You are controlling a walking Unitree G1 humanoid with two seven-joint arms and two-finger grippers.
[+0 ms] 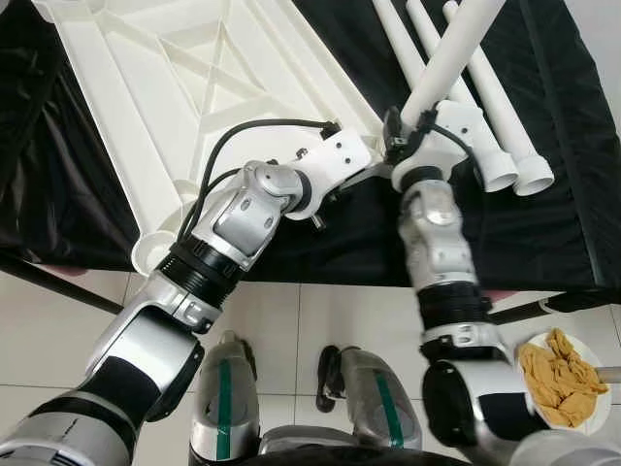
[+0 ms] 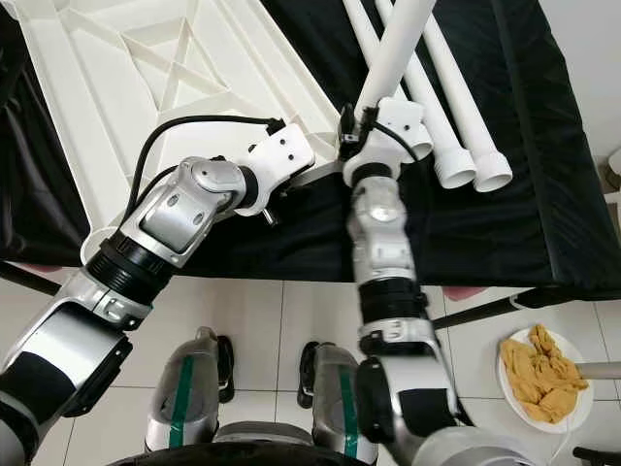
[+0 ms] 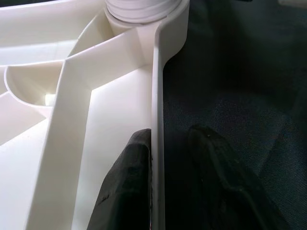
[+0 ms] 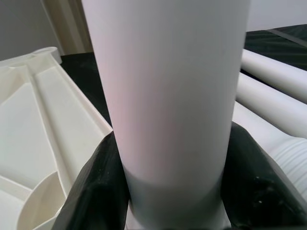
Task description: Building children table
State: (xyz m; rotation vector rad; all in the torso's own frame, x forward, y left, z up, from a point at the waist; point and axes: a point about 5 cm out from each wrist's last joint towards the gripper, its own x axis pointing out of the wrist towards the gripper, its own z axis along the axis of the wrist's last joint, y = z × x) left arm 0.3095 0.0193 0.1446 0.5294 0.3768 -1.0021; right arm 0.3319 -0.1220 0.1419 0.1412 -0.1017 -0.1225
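Note:
A white plastic tabletop (image 1: 175, 87) lies upside down on a black cloth, ribs facing up. My left gripper (image 3: 165, 139) is open around the tabletop rim (image 3: 157, 86), one black finger on each side, just short of a corner socket (image 3: 168, 28). A ribbed white end sits in that socket. My right gripper (image 4: 175, 167) is shut on a white table leg (image 1: 456, 49). It holds the leg tilted up over that same corner, its fingers (image 4: 98, 187) pressed to both sides of the tube.
Other white legs (image 1: 495, 107) lie side by side on the black cloth (image 1: 572, 146) to the right. On the tiled floor at the right sits a white plate (image 1: 529, 345) holding a yellow-brown cloth. Dark frame bars (image 1: 49, 282) run under the cloth's front edge, near my feet (image 1: 223, 408).

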